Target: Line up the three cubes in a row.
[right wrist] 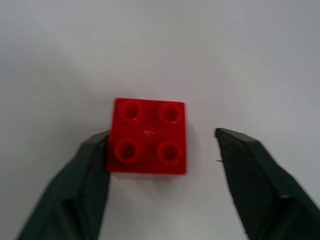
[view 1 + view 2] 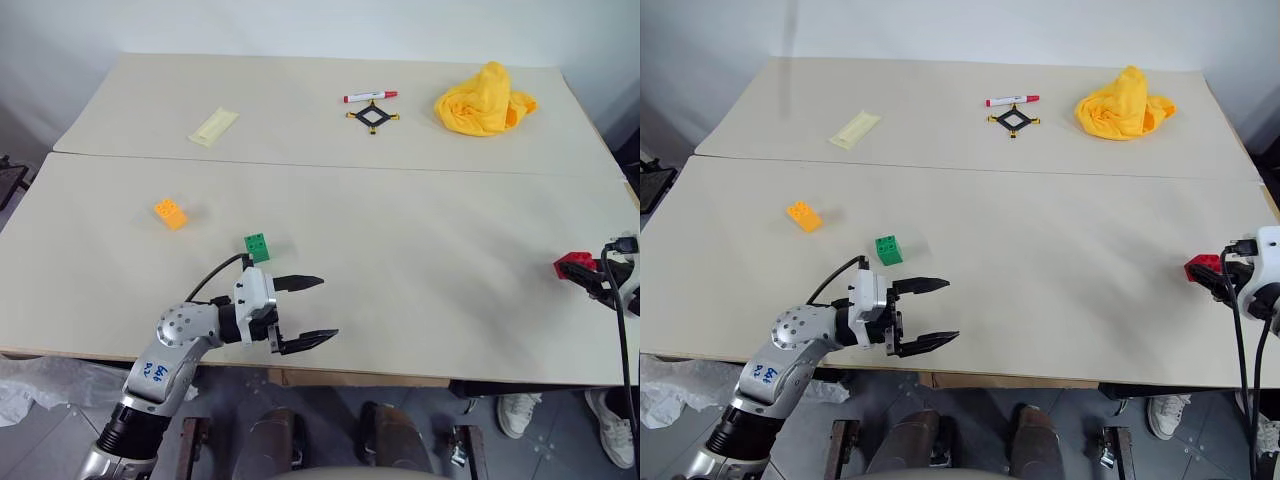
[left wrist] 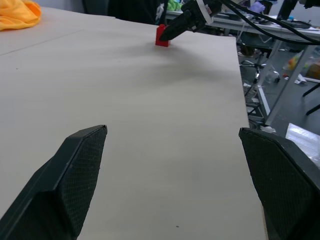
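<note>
Three bricks are scattered across the pale table (image 2: 420,250), so none of the row exists yet. Largest of the bystanders is the yellow cloth (image 2: 484,100), heaped at the far right and well apart from the work; the black square frame (image 2: 372,117) and the marker (image 2: 370,97) lie just beside each other near it, and a pale flat packet (image 2: 213,125) sits at the far left.

Left gripper (image 2: 305,313) hovers over the near edge with its fingers spread wide and nothing between them, probably waiting its turn. Just beyond it stands the green brick (image 2: 258,247), with the orange brick (image 2: 170,213) farther to the left; these two are near enough to start a line.

Off at the right edge, well away from them, sits the red brick (image 1: 148,136), studs up. Right gripper (image 1: 162,150) straddles it: one finger touches its side, the other stands apart, so it is not yet clamped. That brick looks like the one to be carried over.
</note>
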Controlling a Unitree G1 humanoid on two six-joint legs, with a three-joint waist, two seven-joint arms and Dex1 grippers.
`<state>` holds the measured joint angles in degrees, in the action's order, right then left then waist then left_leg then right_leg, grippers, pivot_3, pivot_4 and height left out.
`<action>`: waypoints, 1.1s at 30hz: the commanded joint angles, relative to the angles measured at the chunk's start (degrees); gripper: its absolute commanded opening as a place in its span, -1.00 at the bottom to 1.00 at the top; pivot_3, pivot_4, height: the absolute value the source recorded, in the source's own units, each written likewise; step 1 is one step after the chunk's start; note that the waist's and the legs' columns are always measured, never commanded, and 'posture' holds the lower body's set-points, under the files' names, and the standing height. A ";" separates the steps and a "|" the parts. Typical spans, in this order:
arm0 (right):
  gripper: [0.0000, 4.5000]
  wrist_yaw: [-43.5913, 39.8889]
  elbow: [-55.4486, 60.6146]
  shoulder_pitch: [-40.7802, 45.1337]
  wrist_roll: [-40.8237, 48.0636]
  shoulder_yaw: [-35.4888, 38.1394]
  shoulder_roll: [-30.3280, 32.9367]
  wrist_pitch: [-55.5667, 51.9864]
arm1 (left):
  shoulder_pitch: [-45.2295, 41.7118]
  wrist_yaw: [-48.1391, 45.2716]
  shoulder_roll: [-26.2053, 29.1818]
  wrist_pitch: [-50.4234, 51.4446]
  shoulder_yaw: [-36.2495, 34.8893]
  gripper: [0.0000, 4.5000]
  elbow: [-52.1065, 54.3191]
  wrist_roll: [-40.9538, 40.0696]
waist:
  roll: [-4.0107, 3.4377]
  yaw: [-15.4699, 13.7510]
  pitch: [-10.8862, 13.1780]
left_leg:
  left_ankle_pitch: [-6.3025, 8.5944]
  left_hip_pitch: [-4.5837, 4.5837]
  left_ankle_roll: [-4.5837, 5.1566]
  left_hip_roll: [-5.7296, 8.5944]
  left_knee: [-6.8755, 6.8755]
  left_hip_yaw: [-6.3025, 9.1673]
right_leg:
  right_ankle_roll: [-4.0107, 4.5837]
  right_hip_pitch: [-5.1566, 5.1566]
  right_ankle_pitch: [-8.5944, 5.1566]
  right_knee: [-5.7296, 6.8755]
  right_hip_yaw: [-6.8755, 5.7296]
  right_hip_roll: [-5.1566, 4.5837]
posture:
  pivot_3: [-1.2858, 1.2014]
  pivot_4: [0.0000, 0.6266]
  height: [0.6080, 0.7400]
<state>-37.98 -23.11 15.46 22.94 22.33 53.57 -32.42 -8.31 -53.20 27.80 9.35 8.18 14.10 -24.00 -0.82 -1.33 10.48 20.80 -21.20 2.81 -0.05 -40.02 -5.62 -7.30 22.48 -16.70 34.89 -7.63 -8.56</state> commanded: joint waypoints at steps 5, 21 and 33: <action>-0.34 -19.89 8.36 5.23 3.51 -5.56 2.18 4.22 | 2.03 -0.63 1.93 -1.38 -4.93 1.00 1.18 -1.13 | -0.03 0.38 0.01 | 0.00 0.00 -0.01 -0.05 0.00 0.00 | -0.01 0.00 0.00 -0.02 -0.01 0.04 | 0.03 -0.52 1.00; -0.34 -49.17 -10.33 32.38 -12.93 -34.54 -12.28 32.55 | 7.50 -0.75 3.23 -1.77 -8.65 1.00 2.48 -1.22 | 0.05 1.39 0.08 | 0.01 -0.11 -0.05 0.06 0.00 0.20 | -0.01 -0.01 0.01 -0.13 -0.16 -0.04 | 0.03 -0.52 1.00; 0.08 -47.30 -15.99 34.59 -16.05 -34.17 -16.30 35.69 | 9.64 1.56 3.83 -1.68 -11.65 1.00 4.61 -1.29 | 0.05 1.81 0.08 | 0.00 -0.05 -0.06 -0.06 -0.02 0.19 | 0.00 -0.02 0.00 -0.07 -0.15 0.02 | 0.03 -0.52 1.00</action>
<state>-85.16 -40.26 50.11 6.38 -13.60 36.86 1.79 0.71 -52.09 31.30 8.26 -2.01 16.44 -24.49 -0.78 0.49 10.56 20.81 -21.25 2.75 -0.10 -40.04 -5.45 -7.31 22.47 -16.69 34.82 -7.77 -8.54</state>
